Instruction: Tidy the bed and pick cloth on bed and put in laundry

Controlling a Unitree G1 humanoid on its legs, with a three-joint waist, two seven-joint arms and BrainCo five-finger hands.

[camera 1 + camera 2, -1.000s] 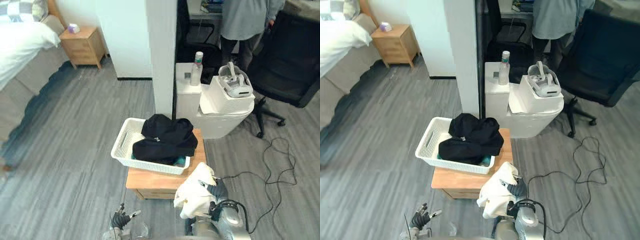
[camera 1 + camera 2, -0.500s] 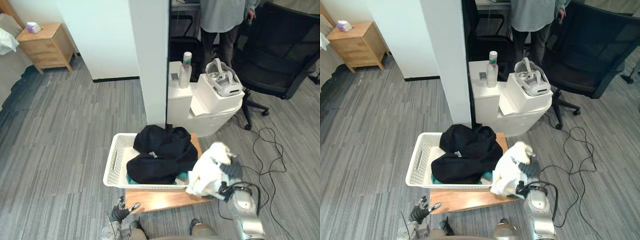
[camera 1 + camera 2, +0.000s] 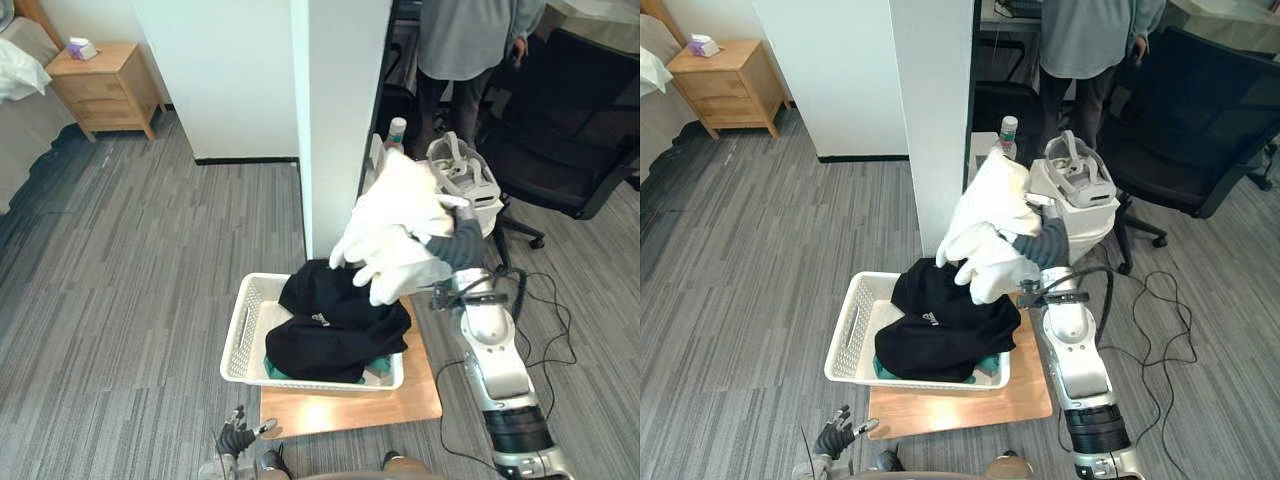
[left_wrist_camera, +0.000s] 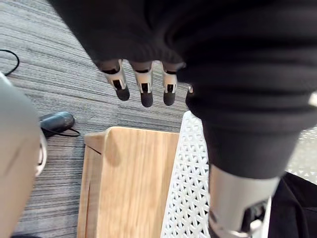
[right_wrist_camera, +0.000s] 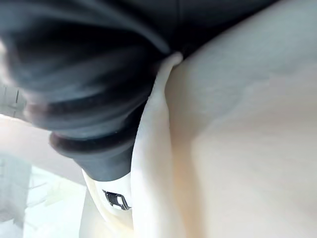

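The white cloth [image 3: 395,225] is up in the air, bunched over the right hand [image 3: 458,243], above the far right corner of the white laundry basket [image 3: 240,335] and close to the white pillar [image 3: 335,120]. The cloth wraps the hand, so I cannot tell how it is gripped. The left hand [image 3: 236,438] hangs low by the near edge of the wooden bench [image 3: 350,410], its fingers [image 4: 143,91] straight and slightly apart, holding nothing. The basket is already heaped with black clothes [image 3: 335,325], so a loosely dropped bundle may roll off the mound and land on the bench or the floor. Released from where it hangs now, it would likely fall on the rim rather than inside. The basket also seems to overhang the bench on its left side, so a hard push down could tip it. A trailing fold could snag the bottle [image 3: 397,130] or the headset [image 3: 460,175] just behind.
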